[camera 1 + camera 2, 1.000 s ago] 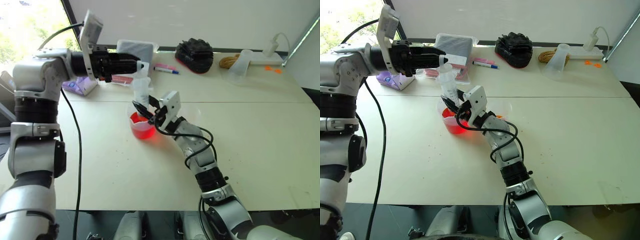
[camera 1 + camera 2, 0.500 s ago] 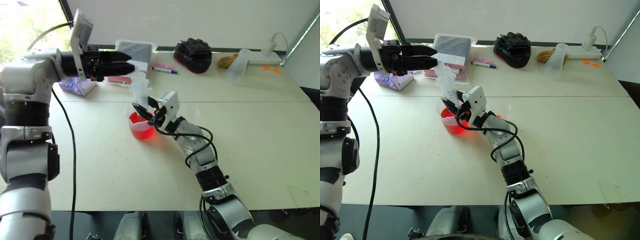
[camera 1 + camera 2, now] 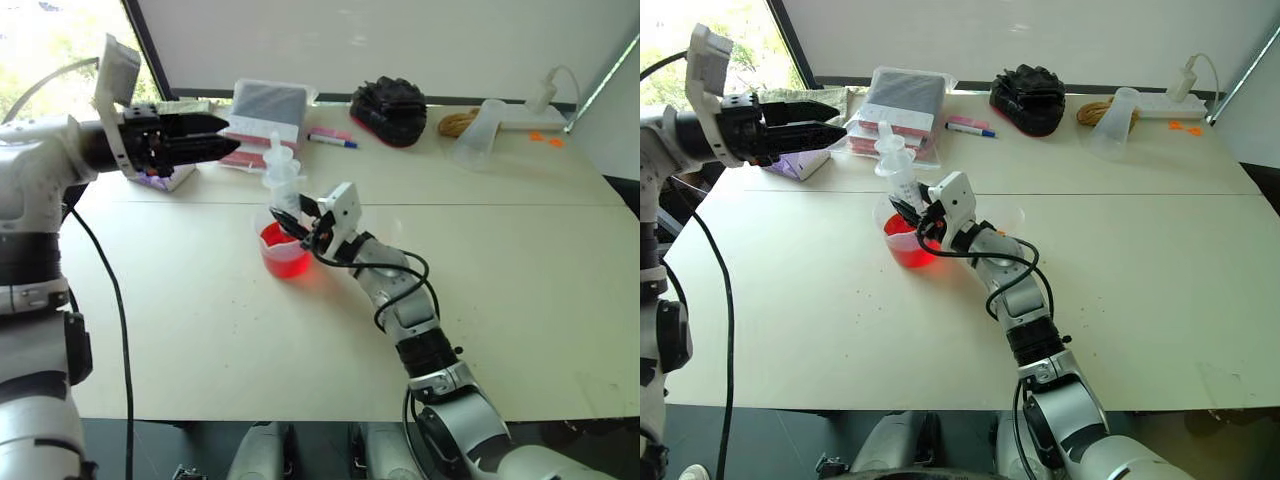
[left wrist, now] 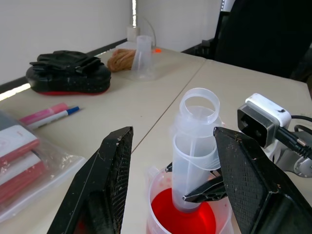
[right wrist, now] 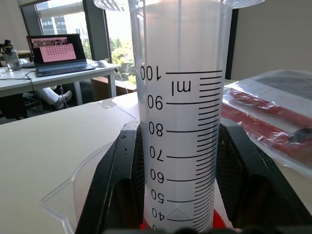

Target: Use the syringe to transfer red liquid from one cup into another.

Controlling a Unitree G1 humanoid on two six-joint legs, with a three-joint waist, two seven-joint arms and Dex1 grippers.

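The syringe (image 3: 898,170) stands nearly upright, its long axis vertical, tip down in the red liquid (image 3: 905,240) of the lipped beaker (image 3: 282,250) near the middle of the surface (image 3: 1120,290). The right gripper (image 3: 912,212) is clenched around the barrel low down, just above the beaker's rim. The plunger top pokes up free. The left gripper (image 3: 215,148), jaws released wide and pointing level, hangs apart at the syringe's left, level with the plunger, having drawn back from it.

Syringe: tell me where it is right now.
In the head views the syringe stands upright near the table's middle, clamped by the right gripper, its lower end in the red-filled beaker.
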